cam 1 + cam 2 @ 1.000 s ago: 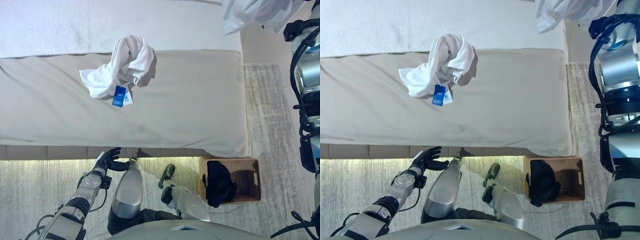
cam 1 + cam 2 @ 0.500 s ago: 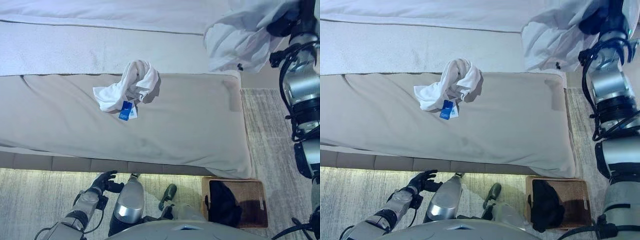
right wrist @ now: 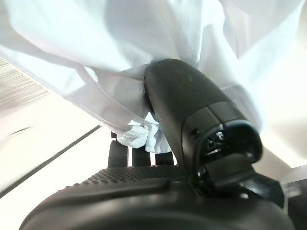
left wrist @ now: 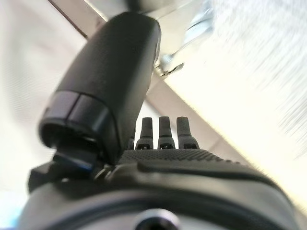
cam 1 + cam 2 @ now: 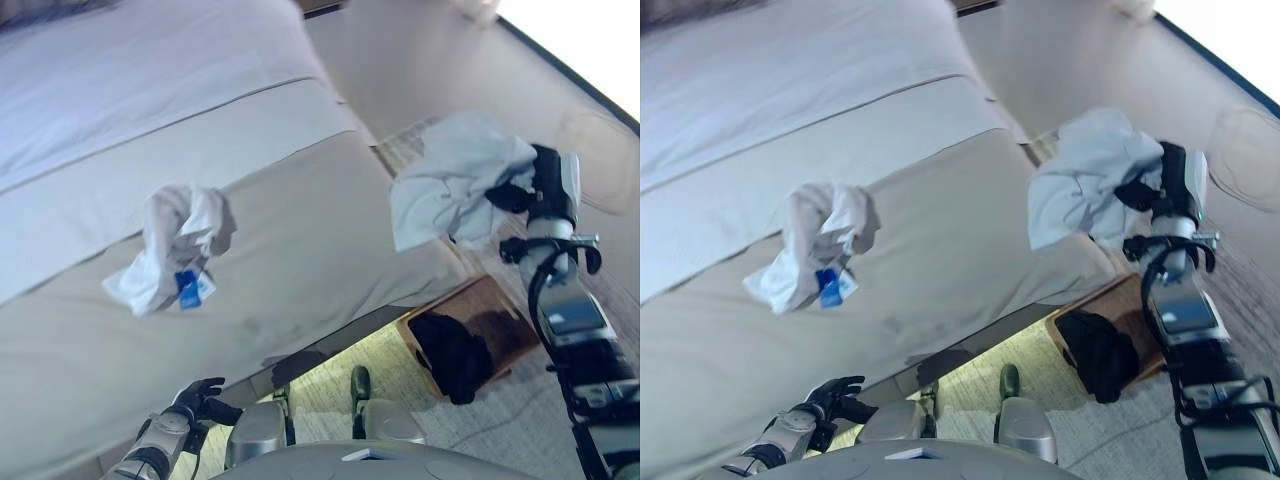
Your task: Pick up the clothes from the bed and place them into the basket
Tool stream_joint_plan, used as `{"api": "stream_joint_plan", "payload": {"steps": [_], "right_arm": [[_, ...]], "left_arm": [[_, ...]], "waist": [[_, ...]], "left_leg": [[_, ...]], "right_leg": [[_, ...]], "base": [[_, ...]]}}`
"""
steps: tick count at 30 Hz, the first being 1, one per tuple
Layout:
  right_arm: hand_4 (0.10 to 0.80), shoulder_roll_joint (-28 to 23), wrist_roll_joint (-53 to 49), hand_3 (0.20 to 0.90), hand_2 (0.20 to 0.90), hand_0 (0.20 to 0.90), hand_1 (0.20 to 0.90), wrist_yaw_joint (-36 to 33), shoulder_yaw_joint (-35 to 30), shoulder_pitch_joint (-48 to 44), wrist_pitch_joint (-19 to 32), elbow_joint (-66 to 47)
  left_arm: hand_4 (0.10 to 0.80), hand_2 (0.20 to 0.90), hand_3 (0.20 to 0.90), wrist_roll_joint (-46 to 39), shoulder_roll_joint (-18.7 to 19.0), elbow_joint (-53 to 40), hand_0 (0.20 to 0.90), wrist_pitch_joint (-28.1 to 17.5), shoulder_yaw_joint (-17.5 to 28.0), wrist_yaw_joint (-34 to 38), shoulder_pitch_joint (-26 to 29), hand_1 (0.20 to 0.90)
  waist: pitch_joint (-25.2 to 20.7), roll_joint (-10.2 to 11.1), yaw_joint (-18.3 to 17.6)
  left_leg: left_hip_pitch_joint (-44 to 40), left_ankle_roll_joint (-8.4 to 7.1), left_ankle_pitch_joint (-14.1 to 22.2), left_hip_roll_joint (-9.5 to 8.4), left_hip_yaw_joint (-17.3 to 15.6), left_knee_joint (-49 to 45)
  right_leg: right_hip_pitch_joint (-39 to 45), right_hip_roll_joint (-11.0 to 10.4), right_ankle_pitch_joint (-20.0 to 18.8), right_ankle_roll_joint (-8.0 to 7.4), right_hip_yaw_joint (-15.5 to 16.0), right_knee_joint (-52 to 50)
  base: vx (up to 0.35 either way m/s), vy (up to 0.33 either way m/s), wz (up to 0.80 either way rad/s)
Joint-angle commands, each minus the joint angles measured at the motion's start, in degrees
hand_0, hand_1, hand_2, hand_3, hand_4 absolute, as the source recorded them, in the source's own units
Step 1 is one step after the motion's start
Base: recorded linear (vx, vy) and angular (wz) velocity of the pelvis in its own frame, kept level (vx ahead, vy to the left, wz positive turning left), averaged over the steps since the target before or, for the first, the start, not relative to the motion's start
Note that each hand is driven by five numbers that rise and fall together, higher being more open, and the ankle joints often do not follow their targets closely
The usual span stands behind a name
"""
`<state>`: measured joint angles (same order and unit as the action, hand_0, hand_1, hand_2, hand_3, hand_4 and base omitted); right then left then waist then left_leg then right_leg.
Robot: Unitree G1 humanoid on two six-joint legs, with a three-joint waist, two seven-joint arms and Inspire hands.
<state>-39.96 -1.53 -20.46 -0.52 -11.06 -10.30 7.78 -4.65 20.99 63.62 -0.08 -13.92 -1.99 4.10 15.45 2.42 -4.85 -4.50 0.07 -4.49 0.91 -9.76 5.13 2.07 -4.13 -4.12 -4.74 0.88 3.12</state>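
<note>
My right hand (image 5: 545, 185) is raised beside the bed's corner and is shut on a pale white-blue garment (image 5: 450, 185) that hangs from it in the air; the right wrist view shows the cloth (image 3: 144, 57) bunched round the thumb. A crumpled white garment with a blue tag (image 5: 170, 245) lies on the beige bed cover (image 5: 300, 250). Below the hanging garment a brown basket (image 5: 500, 305) stands on the floor with a dark piece of clothing (image 5: 455, 355) in it. My left hand (image 5: 195, 400) hangs low by the bed's front edge, its fingers straight and holding nothing.
The bed fills the left and centre, with white bedding (image 5: 130, 80) at the far side. A patterned rug (image 5: 480, 440) lies under the basket, and a pale wall (image 5: 420, 60) runs past the bed's end.
The camera has swung, so the whole scene has tilted. My right hand has carried the pale garment down and off the bed's corner to above the basket. The left hand stays low.
</note>
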Motion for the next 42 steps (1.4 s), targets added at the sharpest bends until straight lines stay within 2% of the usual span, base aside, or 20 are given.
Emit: {"api": "stream_joint_plan", "payload": {"steps": [1,7,15,19,22,23,27,28,29,30,31,32,36,39,42], "right_arm": [[0.100,-6.18,3.11,0.200,0.300,0.300,0.300,0.81,-4.52,-4.32,6.49,-2.76],[0.100,-6.61,5.11,0.200,0.300,0.300,0.300,2.03,-3.02,-5.20,2.72,3.35],[0.100,-8.32,2.60,0.200,0.300,0.300,0.300,-0.97,5.01,-20.73,0.84,19.39],[0.100,-10.62,1.62,0.200,0.300,0.300,0.300,-4.06,10.00,-30.28,0.75,28.01],[0.100,-11.55,1.11,0.200,0.300,0.300,0.300,-5.64,12.23,-34.06,-0.36,30.83],[0.100,-12.21,0.10,0.200,0.300,0.300,0.300,-7.12,13.32,-36.56,-0.73,32.66],[0.100,-14.20,-1.66,0.200,0.300,0.300,0.300,-9.98,14.48,-40.93,-2.06,35.11],[0.100,-14.31,-2.09,0.200,0.300,0.300,0.300,-10.27,14.55,-41.25,-2.10,35.30],[0.100,-14.57,-3.96,0.200,0.300,0.300,0.300,-11.67,14.40,-41.97,-2.19,36.34],[0.127,-14.76,-5.26,0.227,0.324,0.324,0.324,-12.21,13.94,-42.40,-2.76,36.94],[0.646,-14.89,-5.38,0.746,0.768,0.768,0.768,-12.37,13.45,-43.18,-4.06,38.04],[0.800,-14.98,-5.19,0.900,0.900,0.900,0.900,-12.01,13.51,-43.99,-5.72,39.69],[0.800,-16.63,-5.47,0.900,0.900,0.900,0.900,-10.70,15.76,-45.90,-9.19,45.86],[0.800,-17.98,-5.55,0.900,0.900,0.900,0.900,-9.62,15.11,-43.89,-11.07,47.24],[0.800,-18.79,-4.95,0.900,0.900,0.900,0.900,-8.46,14.21,-42.93,-10.54,51.32]], "left_arm": [[0.800,0.900,0.900,-0.49,0.00,0.12,0.900,-1.59,-0.50,-0.10,3.32,0.900],[0.800,0.900,0.900,1.31,0.55,-5.13,0.900,-2.18,-3.34,-0.26,5.01,0.900],[0.800,0.900,0.900,-2.43,-0.06,-5.04,0.900,-2.08,-7.40,2.14,12.78,0.900],[0.800,0.900,0.900,-6.19,-0.01,-4.42,0.900,-5.05,-8.79,3.40,15.65,0.900],[0.800,0.900,0.900,-8.00,0.50,-5.31,0.900,-5.99,-8.71,3.52,16.62,0.900],[0.800,0.900,0.900,-9.27,1.32,-7.21,0.900,-6.57,-8.48,3.39,16.57,0.900],[0.800,0.900,0.900,-12.33,2.96,-12.19,0.900,-8.00,-7.56,3.02,14.58,0.900],[0.800,0.900,0.900,-12.49,3.04,-12.46,0.900,-8.09,-7.48,3.01,14.50,0.900],[0.800,0.900,0.900,-12.83,3.44,-13.48,0.900,-8.41,-7.31,2.89,13.95,0.900],[0.800,0.900,0.900,-13.11,3.73,-14.23,0.900,-8.54,-7.23,2.70,13.45,0.900],[0.800,0.900,0.900,-13.17,3.97,-15.03,0.900,-8.70,-7.06,2.43,12.81,0.900],[0.800,0.900,0.900,-13.08,4.26,-15.61,0.900,-8.60,-7.04,2.18,12.56,0.900],[0.800,0.900,0.900,-13.22,5.80,-17.58,0.900,-8.09,-7.30,1.79,11.49,0.900],[0.800,0.900,0.900,-13.67,7.71,-18.98,0.900,-7.52,-6.73,1.05,11.19,0.900],[0.800,0.900,0.900,-13.77,8.87,-19.12,0.900,-7.75,-6.81,0.40,11.35,0.900]], "waist": [[-6.71,-0.27,-0.98],[-4.74,-1.12,-2.49],[4.24,-3.99,-1.86],[10.38,-7.12,-1.19],[12.73,-8.69,-1.07],[14.31,-9.90,-0.80],[14.34,-12.34,0.16],[14.34,-12.45,0.24],[14.34,-12.84,0.62],[14.34,-13.11,0.86],[14.34,-13.42,1.20],[14.34,-13.60,1.67],[14.34,-13.99,3.40],[14.34,-13.73,4.03],[14.34,-13.56,4.58]], "left_leg": [[-0.26,1.98,6.37,-0.54,1.89,-0.13],[0.44,1.90,6.33,0.05,-0.53,-0.44],[8.51,0.84,5.37,-0.29,-0.06,-4.85],[16.97,-0.22,4.71,-0.58,1.05,-11.29],[21.50,-0.56,4.79,-0.93,1.78,-14.98],[24.72,-0.65,4.96,-1.31,2.19,-17.70],[32.81,-0.63,5.83,-1.73,2.41,-23.05],[33.47,-0.63,5.81,-1.68,2.42,-23.30],[35.41,-1.07,7.15,-1.62,3.03,-24.85],[36.87,-1.08,7.15,-1.56,3.28,-25.63],[38.29,-1.06,7.21,-1.50,3.56,-26.32],[39.52,-1.06,6.97,-1.33,3.76,-26.48],[42.30,-1.04,4.93,-1.01,4.69,-24.89],[43.17,-1.05,3.81,-1.09,5.43,-23.88],[43.43,-0.97,3.64,-1.31,6.15,-23.71]], "right_leg": [[-2.43,0.93,4.80,0.39,1.43,-7.87],[-5.21,1.00,4.28,0.18,-0.29,-8.46],[-12.46,0.01,4.17,0.79,0.43,-11.21],[-19.80,-1.02,5.22,2.08,1.51,-16.33],[-24.56,-1.44,6.93,2.88,2.02,-20.92],[-28.15,-1.33,8.23,3.67,1.99,-24.36],[-36.66,-0.67,10.88,5.79,2.86,-30.25],[-37.30,-0.63,11.01,5.91,2.96,-30.62],[-39.09,-0.52,13.33,5.99,2.99,-33.05],[-40.48,-0.40,13.66,6.17,3.08,-34.08],[-42.04,-0.30,14.08,6.33,3.17,-35.12],[-43.25,-0.29,14.25,6.42,3.43,-35.74],[-45.97,0.20,14.04,6.68,4.26,-36.37],[-46.78,0.30,13.89,6.64,4.89,-36.73],[-46.87,0.10,13.65,6.53,5.46,-36.70]], "base": [[-0.086,-0.092,-0.50],[-0.106,-0.094,-0.46],[-0.212,-0.073,-0.20],[-0.199,-0.069,0.01],[-0.098,-0.092,0.04],[-0.044,-0.115,0.04],[-0.006,-0.118,0.21],[0.064,-0.131,0.34],[0.090,-0.120,0.24],[0.102,-0.138,0.26],[0.039,-0.107,0.23],[0.045,-0.111,0.21],[0.038,-0.121,0.11],[0.034,-0.095,0.24],[0.015,-0.051,0.13]]}}
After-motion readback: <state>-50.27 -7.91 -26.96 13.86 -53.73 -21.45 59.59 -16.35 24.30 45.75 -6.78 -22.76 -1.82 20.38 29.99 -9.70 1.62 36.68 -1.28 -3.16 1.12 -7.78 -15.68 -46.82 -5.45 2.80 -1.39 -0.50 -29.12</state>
